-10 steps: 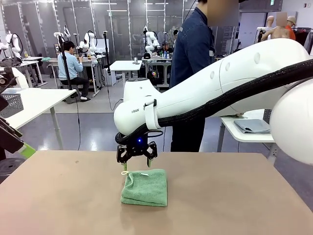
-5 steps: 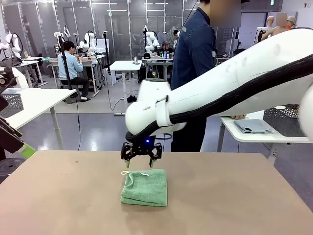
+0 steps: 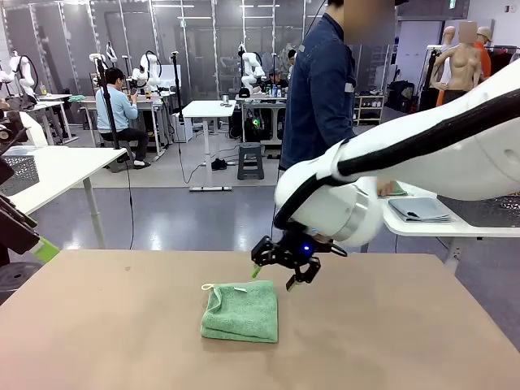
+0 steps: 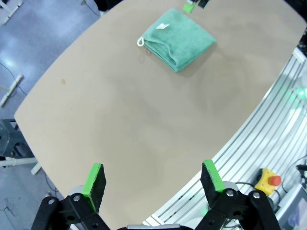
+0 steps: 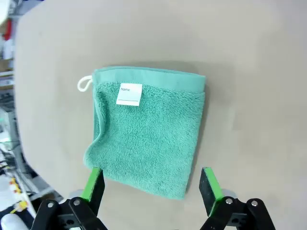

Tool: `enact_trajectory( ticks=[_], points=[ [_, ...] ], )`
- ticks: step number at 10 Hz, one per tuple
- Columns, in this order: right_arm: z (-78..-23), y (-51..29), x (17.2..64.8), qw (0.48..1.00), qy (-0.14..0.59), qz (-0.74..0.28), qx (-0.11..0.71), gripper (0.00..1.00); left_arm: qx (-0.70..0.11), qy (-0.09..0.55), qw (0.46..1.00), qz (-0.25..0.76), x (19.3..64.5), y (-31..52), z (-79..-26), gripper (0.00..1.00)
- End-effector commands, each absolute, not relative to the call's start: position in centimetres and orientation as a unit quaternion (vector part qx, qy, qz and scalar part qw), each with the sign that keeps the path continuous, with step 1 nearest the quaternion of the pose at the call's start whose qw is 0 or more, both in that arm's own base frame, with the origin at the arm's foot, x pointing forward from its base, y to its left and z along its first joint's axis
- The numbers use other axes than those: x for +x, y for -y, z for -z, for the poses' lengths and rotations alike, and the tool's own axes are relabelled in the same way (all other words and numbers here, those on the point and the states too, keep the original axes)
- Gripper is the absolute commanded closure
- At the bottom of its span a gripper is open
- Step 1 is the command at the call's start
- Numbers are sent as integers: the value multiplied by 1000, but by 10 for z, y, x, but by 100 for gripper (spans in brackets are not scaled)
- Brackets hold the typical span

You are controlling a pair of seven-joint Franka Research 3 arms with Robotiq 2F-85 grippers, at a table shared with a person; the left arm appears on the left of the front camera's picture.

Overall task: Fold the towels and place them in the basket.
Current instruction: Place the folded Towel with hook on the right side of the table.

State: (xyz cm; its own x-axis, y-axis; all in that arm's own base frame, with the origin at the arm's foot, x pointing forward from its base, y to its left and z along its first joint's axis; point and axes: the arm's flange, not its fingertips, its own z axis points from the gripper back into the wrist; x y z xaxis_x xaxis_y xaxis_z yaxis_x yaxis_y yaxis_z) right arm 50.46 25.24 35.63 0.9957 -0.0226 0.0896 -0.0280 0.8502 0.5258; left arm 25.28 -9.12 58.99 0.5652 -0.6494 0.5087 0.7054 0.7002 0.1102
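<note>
On the tan table (image 3: 406, 341), left of its middle, one mint-green towel (image 3: 240, 311), folded into a rough square, flat, white name tag up and a small white loop at the far left corner. In no container; nothing on top of it and nothing else on the tabletop. Above the towel's far right corner, clear of the cloth, the right gripper (image 3: 274, 276), tilted, green pads spread wide, nothing between them. From the right wrist, the same towel (image 5: 148, 134) below the released right gripper (image 5: 151, 187), tag and loop toward the upper left, one edge slightly curled. From the left wrist, the left gripper (image 4: 153, 179) high over the near edge of the table, fingers parted and empty, well apart from the towel (image 4: 178, 40) at the far side. Beyond the table, a person (image 3: 321, 89) in a dark blue shirt, standing beside a white side table (image 3: 406, 227). On that side table, a dark grey mesh basket (image 3: 487, 213), largely hidden behind the right arm; contents impossible to tell. Near it a flat grey folded item (image 3: 418, 210).
</note>
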Motion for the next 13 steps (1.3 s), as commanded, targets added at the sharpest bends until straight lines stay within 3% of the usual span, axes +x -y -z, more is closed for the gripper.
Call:
enact_trajectory(
  ticks=[1,4,13],
  points=[
    [-341,-224,492,939,10,16,342,0,-44,266,884,382,255,90,-589,0],
    [-303,-206,507,913,-9,34,407,0,-44,266,884,382,255,90,-589,0],
    [-267,-237,530,908,-25,45,416,0,-44,266,884,382,255,90,-589,0]
  ],
)
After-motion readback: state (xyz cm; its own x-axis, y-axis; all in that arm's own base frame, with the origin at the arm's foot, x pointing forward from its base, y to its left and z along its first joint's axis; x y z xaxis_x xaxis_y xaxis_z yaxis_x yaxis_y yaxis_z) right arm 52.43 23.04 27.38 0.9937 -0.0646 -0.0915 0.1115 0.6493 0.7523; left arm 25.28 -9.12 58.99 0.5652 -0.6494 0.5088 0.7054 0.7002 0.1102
